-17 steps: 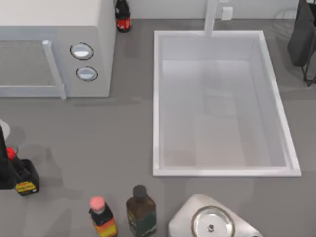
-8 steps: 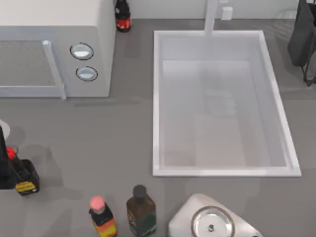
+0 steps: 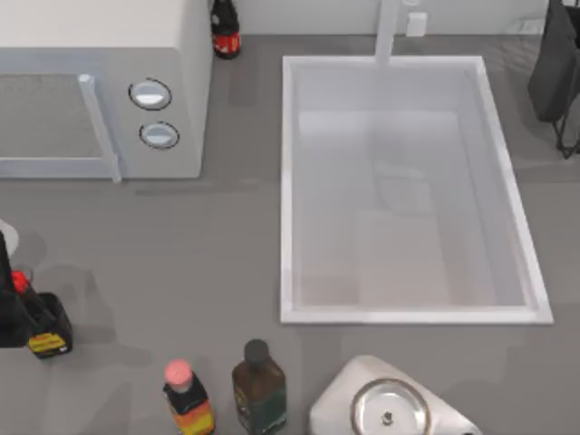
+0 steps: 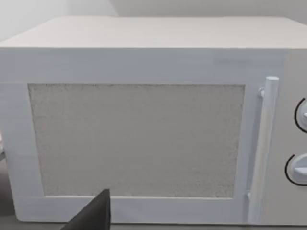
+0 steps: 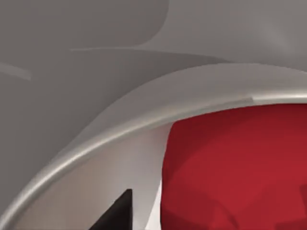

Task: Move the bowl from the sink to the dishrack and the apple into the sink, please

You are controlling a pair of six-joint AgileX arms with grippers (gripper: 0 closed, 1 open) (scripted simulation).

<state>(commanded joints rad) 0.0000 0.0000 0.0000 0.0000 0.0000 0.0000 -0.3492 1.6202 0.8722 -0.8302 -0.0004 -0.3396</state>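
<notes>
Top view first: the large rectangular white-grey sink [image 3: 404, 315] with its raised pale rim sits on the right half of the grey surface [image 3: 208, 254], white faucet post [image 3: 388, 32] standing at its far short side. Over on the far left, the boxy white microwave [image 3: 100, 86] with two round dials, and a dark red-labelled bottle [image 3: 225, 29] just past its far right corner. Near edge now: a pink-capped bottle with an orange label [image 3: 188, 399] just beside a dark brown bottle with a black cap [image 3: 258, 388], and right of them a round steel lid with a knob [image 3: 390, 412] on a pale grey base. The left arm [image 3: 7, 313] hangs at the near-left edge, a black yellow-labelled bottle [image 3: 47, 333] just beside it; the right arm [image 3: 555, 63] is out of this view. Left wrist view looks straight at the microwave door, with a dark tip of the left end effector [image 4: 93, 215] poking in; wide or narrow, I cannot tell. Right wrist view: the bright red apple [image 5: 235, 172] looms very close, tucked inside a curved pale grey rim [image 5: 120, 127], with a dark tip of the right end effector [image 5: 117, 213] just beside it, and again I cannot tell whether it is wide or narrow.
</notes>
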